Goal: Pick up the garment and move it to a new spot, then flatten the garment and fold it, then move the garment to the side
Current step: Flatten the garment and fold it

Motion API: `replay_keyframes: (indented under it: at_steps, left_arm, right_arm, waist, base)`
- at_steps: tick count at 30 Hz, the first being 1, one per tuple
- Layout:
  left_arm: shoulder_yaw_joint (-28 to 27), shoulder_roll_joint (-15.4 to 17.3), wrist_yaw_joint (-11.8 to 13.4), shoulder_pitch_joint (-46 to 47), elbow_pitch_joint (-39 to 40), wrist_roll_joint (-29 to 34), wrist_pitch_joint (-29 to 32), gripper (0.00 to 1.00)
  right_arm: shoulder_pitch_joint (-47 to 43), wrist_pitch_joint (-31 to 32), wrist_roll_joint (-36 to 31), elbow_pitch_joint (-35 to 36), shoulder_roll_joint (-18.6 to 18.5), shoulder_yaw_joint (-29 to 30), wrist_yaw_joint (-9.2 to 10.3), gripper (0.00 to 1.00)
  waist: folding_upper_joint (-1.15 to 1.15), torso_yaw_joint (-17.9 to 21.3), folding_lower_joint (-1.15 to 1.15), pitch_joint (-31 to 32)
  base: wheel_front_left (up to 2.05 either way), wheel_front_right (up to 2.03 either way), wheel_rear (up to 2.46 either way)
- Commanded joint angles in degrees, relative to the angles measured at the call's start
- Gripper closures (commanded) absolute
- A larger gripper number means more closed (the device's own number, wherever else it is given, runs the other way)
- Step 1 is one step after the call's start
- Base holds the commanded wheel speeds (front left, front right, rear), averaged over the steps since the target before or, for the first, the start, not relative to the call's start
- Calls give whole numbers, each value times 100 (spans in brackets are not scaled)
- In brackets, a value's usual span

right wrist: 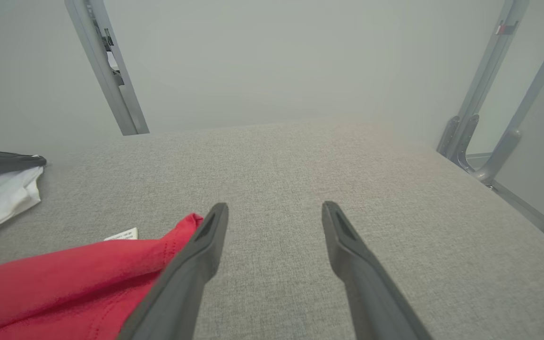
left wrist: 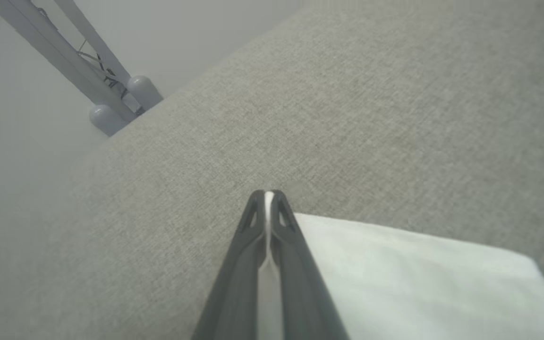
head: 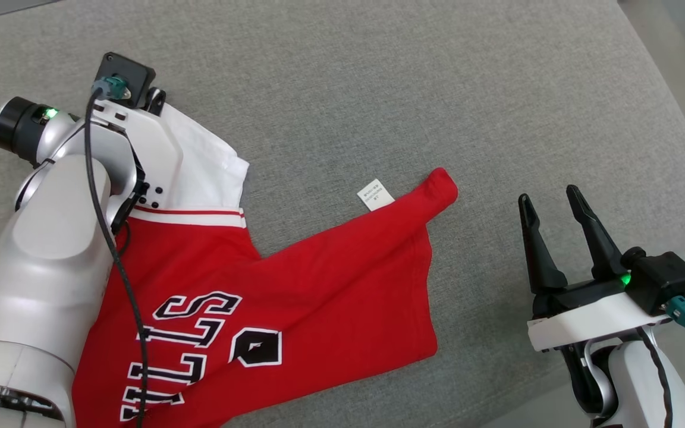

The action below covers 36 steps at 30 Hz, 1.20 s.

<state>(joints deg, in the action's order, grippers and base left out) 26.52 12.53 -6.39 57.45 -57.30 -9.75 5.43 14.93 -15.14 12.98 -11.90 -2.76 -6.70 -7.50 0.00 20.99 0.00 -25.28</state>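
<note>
Down at 7 o'clock in the head view, closest to the robot, the red shirt (head: 295,297) is laid out on the grey cushion (head: 414,77). Black-and-white lettering can be seen on it, partly covered by the left arm (head: 51,249). Over at 4 o'clock the right gripper (head: 549,196) is seen with its fingers spread wide and nothing held between them. It's near the shirt's edge but apart from it.

A bit farther out, one red corner is stretched toward 1 o'clock, and a small white label (head: 375,194) is seen right beside it. Farther still, around 10 o'clock, the shirt's white part (head: 211,160) is bunched up and pinched by the left gripper (left wrist: 266,198). Its fingers are pressed together, and a thin sliver of white cloth is caught between them in the left wrist view. Way at the back, grey metal legs (right wrist: 109,75) can be made out past the cushion's far edge.
</note>
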Motion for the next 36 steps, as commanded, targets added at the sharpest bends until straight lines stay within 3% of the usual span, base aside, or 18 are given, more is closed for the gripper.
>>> replay_keyframes:
  at_steps: [1,7,15,25,26,27,28,30,32,36]
  left_arm:
    - [-41,42,42,5,20,-39,-71,100]
    - [-328,90,49,-139,393,-400,-606,100]
    - [-674,342,169,-720,1371,-791,-805,100]
    - [-992,778,716,-2576,4135,-1192,-225,100]
    - [-1003,794,771,-2718,4358,-1214,-147,100]
    - [-1012,813,830,-2853,4580,-1222,-76,100]
    - [-1018,820,884,-2970,4766,-1235,-12,100]
    - [-1019,835,986,-3159,5068,-1253,105,100]
    - [-1030,859,1077,-3282,5300,-1255,203,100]
    - [-1073,918,1178,-3414,5567,-1255,289,100]
  right_arm:
    - [-15,-6,-56,30,-26,6,2,0]
    - [188,-6,-67,-279,-29,-87,2,0]
    - [814,119,-127,-1123,-31,-146,2,0]
    - [1315,888,-142,-2332,-34,-154,2,0]
    - [1331,925,-158,-2377,-32,-157,2,6]
    - [1349,965,-173,-2422,-28,-165,2,22]
    - [1361,989,-187,-2466,-30,-157,2,46]
    - [1372,1058,-217,-2574,-36,-128,2,66]
    - [1407,1101,-254,-2658,-33,-77,2,100]
    - [1455,1204,-316,-2779,-33,-11,2,100]
  waist:
    - [0,-71,0,63]
    - [0,-382,0,264]
    - [0,-738,0,493]
    - [0,-1178,0,759]
    - [0,-1220,0,778]
    - [0,-1251,0,793]
    - [0,-1281,0,808]
    - [0,-1339,0,838]
    - [0,-1388,0,866]
    - [0,-1432,0,898]
  base:
    - [0,0,0]
    - [0,0,0]
    - [0,0,0]
    - [0,0,0]
    - [0,0,0]
    - [0,0,0]
    - [0,0,0]
    - [0,0,0]
    - [0,0,0]
    - [0,0,0]
